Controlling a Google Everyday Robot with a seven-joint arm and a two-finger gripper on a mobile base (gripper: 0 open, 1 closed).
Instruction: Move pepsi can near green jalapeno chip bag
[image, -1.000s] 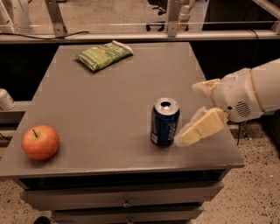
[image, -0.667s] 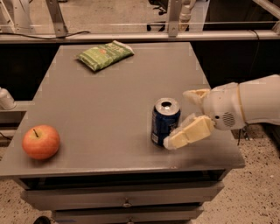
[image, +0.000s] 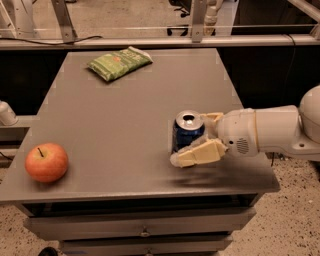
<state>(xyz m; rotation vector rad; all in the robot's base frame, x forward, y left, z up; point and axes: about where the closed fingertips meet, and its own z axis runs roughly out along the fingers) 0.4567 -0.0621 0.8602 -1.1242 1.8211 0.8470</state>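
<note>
The pepsi can (image: 188, 131) stands upright on the grey surface (image: 110, 120), over toward the right side and closer to the front edge than the back. You can see the silver top with the opening, and the blue side faces the camera.

The claw (image: 190, 139) is right at the can, coming in from the right. It's spread open with the can sitting between its two cream-coloured fingers (image: 201, 154). One finger runs across the front of the can low down and the other pokes out behind it near the rim. Hard to say from this angle if the front finger actually touches the can or is just beside it, but it doesn't look clamped. The can's base looks like it's sitting on the surface. The fat white arm (image: 270, 131) stretches off to the right edge of the frame.

The green jalapeno chip bag (image: 119, 63) lies flat near the back of the surface, left of centre and angled a bit, well apart from the can. A red-orange apple (image: 46, 162) sits at the front left corner, also well apart from the can, stem up.

Under the surface there are drawer fronts (image: 145, 226), and a metal rail (image: 150, 42) runs along behind the back edge.
</note>
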